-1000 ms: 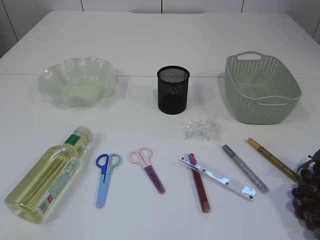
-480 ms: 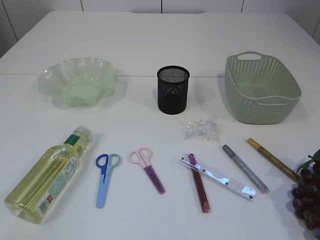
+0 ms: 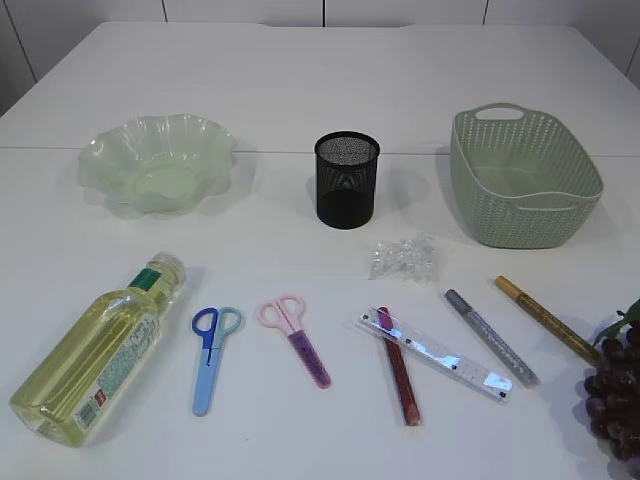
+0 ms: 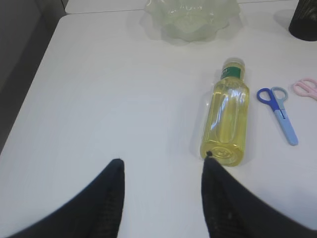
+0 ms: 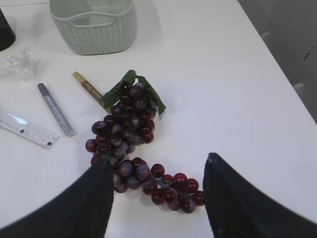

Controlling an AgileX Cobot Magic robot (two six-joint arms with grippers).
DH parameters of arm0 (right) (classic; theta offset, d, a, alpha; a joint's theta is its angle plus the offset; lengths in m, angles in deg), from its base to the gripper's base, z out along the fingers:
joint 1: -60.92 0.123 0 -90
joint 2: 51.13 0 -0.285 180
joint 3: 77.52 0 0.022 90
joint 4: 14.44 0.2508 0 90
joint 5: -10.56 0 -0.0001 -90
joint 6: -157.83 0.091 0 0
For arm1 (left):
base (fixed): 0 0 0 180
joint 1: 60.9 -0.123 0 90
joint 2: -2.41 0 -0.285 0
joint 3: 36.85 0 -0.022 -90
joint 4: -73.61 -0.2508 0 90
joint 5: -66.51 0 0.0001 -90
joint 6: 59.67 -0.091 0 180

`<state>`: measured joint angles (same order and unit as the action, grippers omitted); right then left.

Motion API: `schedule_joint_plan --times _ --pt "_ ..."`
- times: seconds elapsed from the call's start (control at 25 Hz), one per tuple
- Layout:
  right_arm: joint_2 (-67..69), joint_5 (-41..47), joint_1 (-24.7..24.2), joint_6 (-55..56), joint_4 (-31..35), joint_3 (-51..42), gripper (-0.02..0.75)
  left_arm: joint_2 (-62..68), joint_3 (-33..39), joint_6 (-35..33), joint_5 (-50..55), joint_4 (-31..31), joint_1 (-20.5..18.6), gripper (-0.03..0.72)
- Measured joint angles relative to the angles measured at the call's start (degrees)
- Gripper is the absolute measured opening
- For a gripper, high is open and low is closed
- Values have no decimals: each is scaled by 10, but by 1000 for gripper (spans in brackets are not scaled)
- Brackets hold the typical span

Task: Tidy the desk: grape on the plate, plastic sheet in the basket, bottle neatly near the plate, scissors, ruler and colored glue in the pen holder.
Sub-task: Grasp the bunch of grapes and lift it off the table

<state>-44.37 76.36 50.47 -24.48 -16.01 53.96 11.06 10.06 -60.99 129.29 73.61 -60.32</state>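
The grape bunch (image 3: 612,392) (image 5: 131,134) lies at the table's front right; my right gripper (image 5: 158,163) is open high above the table. A bottle of yellow liquid (image 3: 95,350) (image 4: 225,119) lies on its side at front left; my left gripper (image 4: 162,162) is open, left of its base. Blue scissors (image 3: 208,355) (image 4: 280,106), pink scissors (image 3: 297,338) (image 4: 306,88), a clear ruler (image 3: 435,353) (image 5: 27,130), red (image 3: 398,378), silver (image 3: 488,337) (image 5: 55,109) and gold (image 3: 545,318) (image 5: 89,89) glue pens lie in front. Crumpled plastic sheet (image 3: 402,257) (image 5: 17,64) lies mid-table.
A pale green wavy plate (image 3: 157,163) (image 4: 190,17) stands back left, a black mesh pen holder (image 3: 346,180) at the middle, a green basket (image 3: 522,178) (image 5: 92,25) back right. The table's right edge (image 5: 277,74) and left edge (image 4: 29,84) are close.
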Motion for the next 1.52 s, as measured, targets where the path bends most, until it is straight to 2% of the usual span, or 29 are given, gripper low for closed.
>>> schedule_joint_plan --times 0.4,0.56,0.76,1.24,1.4,1.52 --pt "9 25 0 -1 6 10 457 0 0 0 0 0 0 363" --pt "88 61 0 -18 7 26 457 0 0 0 1 6 0 362" --pt "179 63 0 -35 16 42 457 3 0 0 2 30 0 362" --pt "391 63 0 -82 47 126 457 16 0 0 0 34 0 362" --pt "456 61 0 -81 93 153 457 16 0 0 0 34 0 362" --pt "493 59 0 -39 128 160 457 16 0 0 0 34 0 362"
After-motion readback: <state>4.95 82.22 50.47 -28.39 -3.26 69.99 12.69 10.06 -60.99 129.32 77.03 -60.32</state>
